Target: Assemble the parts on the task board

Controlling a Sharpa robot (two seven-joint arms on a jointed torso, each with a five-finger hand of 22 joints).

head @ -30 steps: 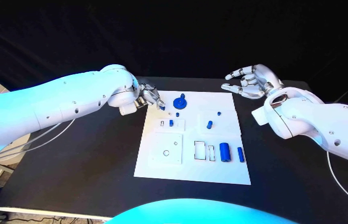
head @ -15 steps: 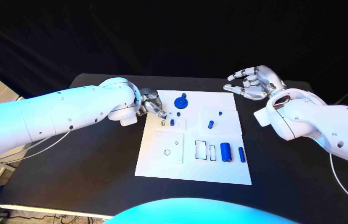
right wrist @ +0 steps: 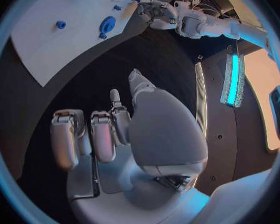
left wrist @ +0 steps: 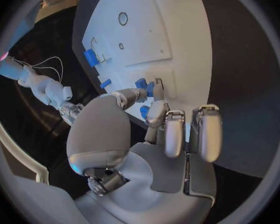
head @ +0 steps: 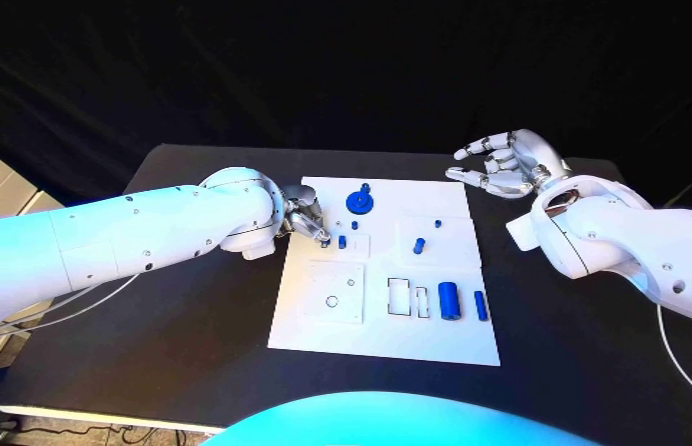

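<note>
One small blue peg [left wrist: 150,88] (pinched), left robot hand [head: 306,216]

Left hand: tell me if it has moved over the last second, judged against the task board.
Yes. The left hand has shifted from the task board's far left corner toward its middle, nearer the robot.

**Left edge crowded, right side open**

The left hand [head: 306,216] blocks the task board's [head: 387,341] upper left corner, seemingly touching a small blue part [left wrist: 150,89]. The right hand [head: 498,165] hovers apart beyond the right edge, leaving the board's near half open.
</note>
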